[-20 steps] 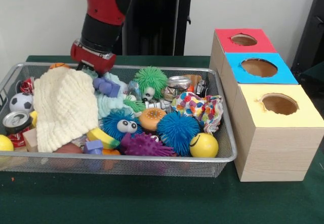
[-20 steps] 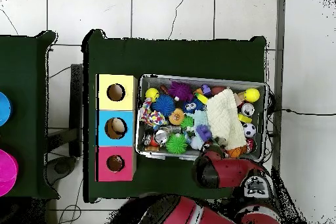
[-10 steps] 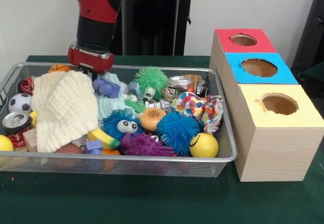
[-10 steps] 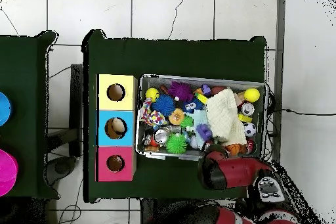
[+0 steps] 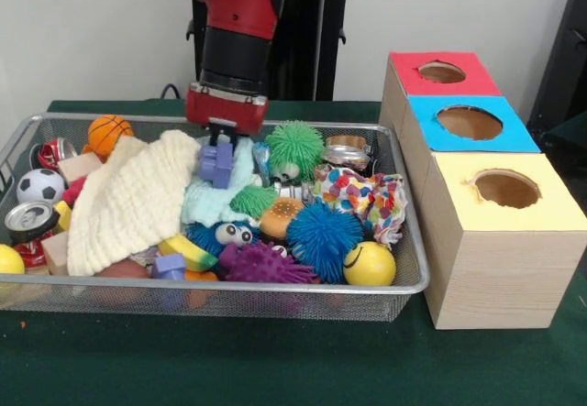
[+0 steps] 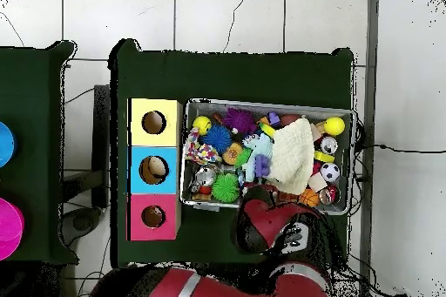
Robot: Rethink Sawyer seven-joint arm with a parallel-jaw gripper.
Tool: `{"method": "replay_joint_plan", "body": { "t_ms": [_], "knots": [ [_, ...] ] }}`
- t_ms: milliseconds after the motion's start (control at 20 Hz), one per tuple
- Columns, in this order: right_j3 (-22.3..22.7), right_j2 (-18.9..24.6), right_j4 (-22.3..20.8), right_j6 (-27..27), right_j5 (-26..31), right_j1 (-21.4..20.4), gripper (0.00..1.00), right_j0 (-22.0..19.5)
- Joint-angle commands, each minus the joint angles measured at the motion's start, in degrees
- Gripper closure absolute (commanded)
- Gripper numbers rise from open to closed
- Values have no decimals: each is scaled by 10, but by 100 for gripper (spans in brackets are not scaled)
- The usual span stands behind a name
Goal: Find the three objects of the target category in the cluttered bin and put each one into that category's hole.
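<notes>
My gripper (image 5: 223,142) hangs from the red and black arm over the back middle of the wire bin (image 5: 229,285). It is shut on the pale blue cloth (image 5: 213,200), and a purple block stands upright in front of the fingers. In the overhead view the purple block (image 6: 260,166) shows beside the arm's wrist, which hides the gripper. Three boxes with round holes stand beside the bin: red (image 5: 440,71), blue (image 5: 470,122) and yellow (image 5: 506,189). A second, smaller purple block (image 5: 169,265) lies at the bin's front.
The bin holds a cream knitted cloth (image 5: 128,200), a green spiky ball (image 5: 295,145), a blue spiky ball (image 5: 321,235), a yellow smiley ball (image 5: 369,264), a basketball (image 5: 108,134), a soccer ball (image 5: 38,186) and a can (image 5: 29,218).
The arm has swung right in the front view and is now on the pale blue cloth; the purple block has shifted right and stands upright. The cream cloth has slumped, uncovering the basketball.
</notes>
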Motion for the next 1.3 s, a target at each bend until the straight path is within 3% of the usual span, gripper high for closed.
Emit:
{"method": "replay_joint_plan", "body": {
  "t_ms": [50,200,600,950,1150,1300],
  "knots": [
    [55,109,-18,87,-90,-80,100,-13],
    [79,172,-50,119,-121,-110,100,-45],
    [85,269,-63,137,-255,-78,100,-94],
    [75,328,-73,151,-271,-52,100,-113],
    [103,351,-32,159,-253,-63,100,-113],
    [136,334,35,146,-242,-80,100,-93]
  ]
}}
